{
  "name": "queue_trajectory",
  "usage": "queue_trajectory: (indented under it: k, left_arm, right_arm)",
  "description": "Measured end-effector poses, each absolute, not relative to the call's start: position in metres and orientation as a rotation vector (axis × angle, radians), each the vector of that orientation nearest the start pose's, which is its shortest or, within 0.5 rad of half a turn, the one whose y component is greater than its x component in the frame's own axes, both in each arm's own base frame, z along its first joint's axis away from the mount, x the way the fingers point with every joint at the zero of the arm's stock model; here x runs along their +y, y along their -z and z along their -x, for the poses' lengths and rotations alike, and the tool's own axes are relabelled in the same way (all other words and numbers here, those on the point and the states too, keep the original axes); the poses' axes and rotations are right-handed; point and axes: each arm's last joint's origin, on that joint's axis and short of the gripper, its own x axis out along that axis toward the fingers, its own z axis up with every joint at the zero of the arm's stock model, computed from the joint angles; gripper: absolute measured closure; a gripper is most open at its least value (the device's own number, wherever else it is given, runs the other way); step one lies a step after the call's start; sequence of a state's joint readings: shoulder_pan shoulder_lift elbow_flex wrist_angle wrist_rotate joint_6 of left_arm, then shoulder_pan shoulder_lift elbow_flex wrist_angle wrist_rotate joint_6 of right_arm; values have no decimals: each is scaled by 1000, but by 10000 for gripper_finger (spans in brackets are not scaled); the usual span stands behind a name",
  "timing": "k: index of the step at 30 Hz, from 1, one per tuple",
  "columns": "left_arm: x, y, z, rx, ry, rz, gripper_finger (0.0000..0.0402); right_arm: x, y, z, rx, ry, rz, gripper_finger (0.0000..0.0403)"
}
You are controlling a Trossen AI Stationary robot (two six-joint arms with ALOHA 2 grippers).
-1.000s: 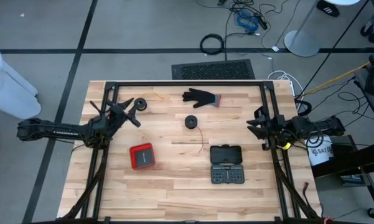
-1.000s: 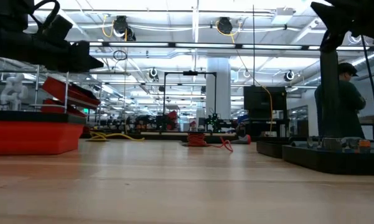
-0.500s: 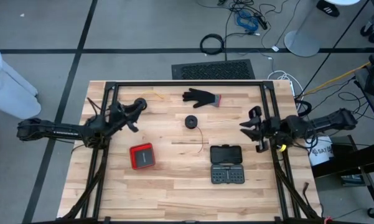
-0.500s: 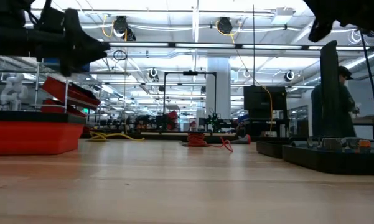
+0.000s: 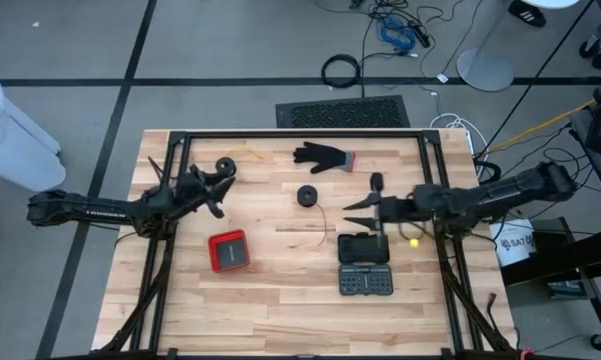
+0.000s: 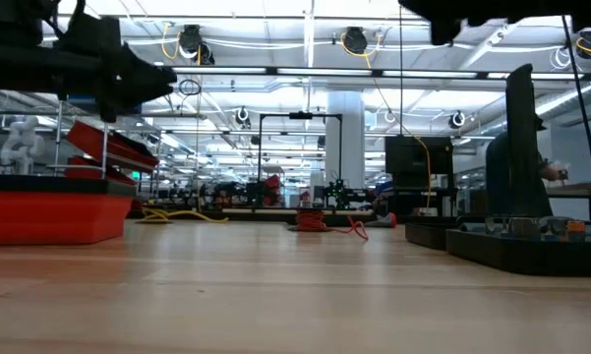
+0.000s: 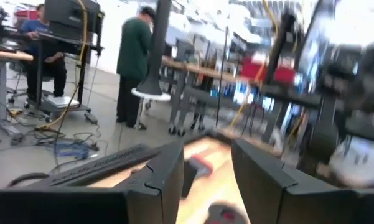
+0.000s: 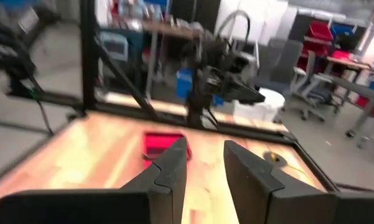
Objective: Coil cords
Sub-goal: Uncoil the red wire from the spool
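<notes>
The cords (image 5: 308,196), light and springy beyond the spread-fingered right gripper (image 5: 365,206), likely want pinching at the bundle's rim, not the limp tail

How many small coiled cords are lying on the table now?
2. One cord lies near the far-left corner, beside the left gripper. The other cord lies mid-table, just in front of the glove.
</notes>
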State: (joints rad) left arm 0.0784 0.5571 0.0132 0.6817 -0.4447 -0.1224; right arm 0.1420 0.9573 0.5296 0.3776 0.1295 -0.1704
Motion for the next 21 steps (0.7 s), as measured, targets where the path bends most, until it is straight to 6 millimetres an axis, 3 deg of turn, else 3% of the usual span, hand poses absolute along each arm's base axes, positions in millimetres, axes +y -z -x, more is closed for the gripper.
queue_trajectory:
  k: [10, 16, 21]
  left_arm:
    - [26, -159, -131, 89, -667, -25, 259]
    - [32, -175, -137, 266, -831, -219, 259]
    - [43, -186, -144, 456, -879, -241, 259]
  right_arm:
    - [-8, -250, -283, 242, 113, 251, 309]
    - [-14, -231, -312, 320, 122, 224, 309]
    - [-15, -220, -327, 351, 123, 224, 309]
